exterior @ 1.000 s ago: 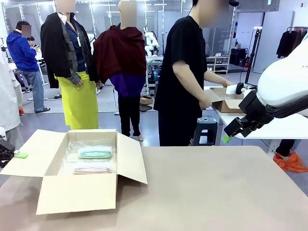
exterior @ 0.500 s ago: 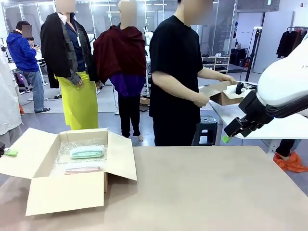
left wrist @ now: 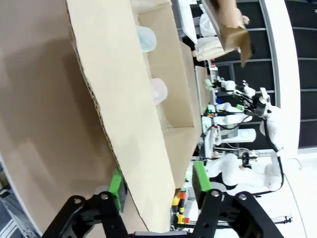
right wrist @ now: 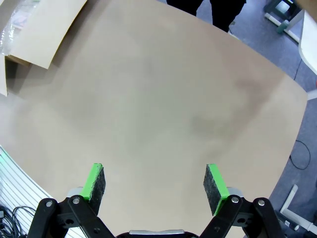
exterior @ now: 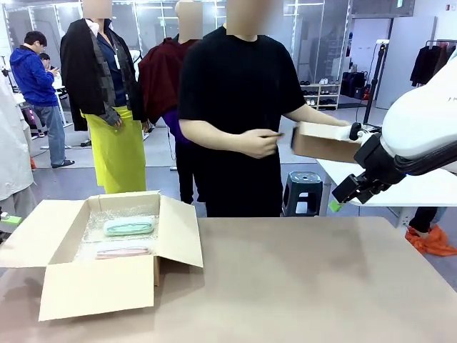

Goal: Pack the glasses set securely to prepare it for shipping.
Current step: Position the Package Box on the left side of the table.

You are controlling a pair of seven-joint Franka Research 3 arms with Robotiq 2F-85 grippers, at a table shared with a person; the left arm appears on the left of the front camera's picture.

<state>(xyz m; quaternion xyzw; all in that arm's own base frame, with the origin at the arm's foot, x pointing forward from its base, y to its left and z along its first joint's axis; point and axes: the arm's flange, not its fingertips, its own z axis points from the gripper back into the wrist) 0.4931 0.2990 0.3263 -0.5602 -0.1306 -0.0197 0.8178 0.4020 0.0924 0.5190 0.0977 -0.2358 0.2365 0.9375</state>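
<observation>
An open cardboard box (exterior: pixel 100 286) stands at the table's left. Inside it, on bubble wrap, lie the mint-green glasses case (exterior: pixel 128 227) and, nearer to me, the pale pink glasses case (exterior: pixel 123 251). My left gripper (exterior: pixel 7 219) sits at the picture's left edge beside the box's left flap. In the left wrist view this gripper (left wrist: pixel 157 182) is open, its fingers astride the flap (left wrist: pixel 119 99), and the rounded ends of the mint-green case (left wrist: pixel 146 38) and the pink case (left wrist: pixel 157 90) show inside. My right gripper (exterior: pixel 343 196) hangs open off the table's right side, and is seen open (right wrist: pixel 154 182) above bare tabletop.
A person in a black T-shirt (exterior: pixel 235 107) stands at the far edge, holding a small brown cardboard box (exterior: pixel 325 143) out to the right, close to my right arm. The box's right flap (right wrist: pixel 44 29) sticks out over the table. A white table (exterior: pixel 428 189) stands behind my right arm.
The big box slid left with my left gripper, then stopped. The person turned from the side table to face this one, carrying the small brown box. The right arm has not moved.
</observation>
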